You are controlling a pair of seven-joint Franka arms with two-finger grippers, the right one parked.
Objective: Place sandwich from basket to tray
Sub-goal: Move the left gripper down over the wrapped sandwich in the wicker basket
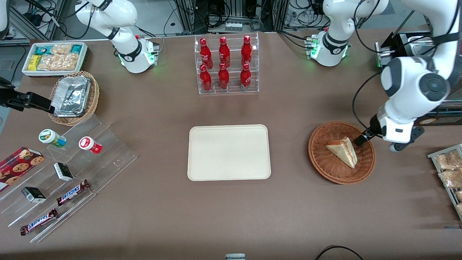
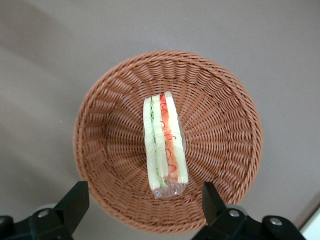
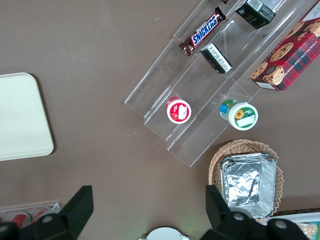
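The sandwich (image 1: 343,151) lies in the basket (image 1: 321,159), resting on an edge with its layered cut edge turned up. In the wrist view the sandwich (image 2: 165,145) runs lengthwise across the bowl of the basket (image 2: 220,115), pale bread on the outside with green, red and orange stripes between, and it looks to be wrapped in clear film, though that is hard to be sure of.

The claw (image 1: 361,139) hangs over the basket's rim at the working arm's end of the bench (image 1: 231,209), well above the sandwich's thick end. Its fingers (image 2: 75,202) stand wide apart, one to each side of the sandwich, and nothing is held between them; they do not touch the bread.

The tray (image 1: 229,152) lies flat near the middle of the bench, well apart from the basket and toward the parked arm's end from it. Farther from the front camera than the tray, a clear rack of red bottles (image 1: 225,63) stands upright. At the parked arm's end sit a lighter wicker basket of foil packs (image 1: 74,95), a white bin of snack packets (image 1: 54,57) and clear stepped shelves (image 1: 72,173) with Snickers bars (image 1: 72,192), small cups and a cookie box (image 1: 18,164).
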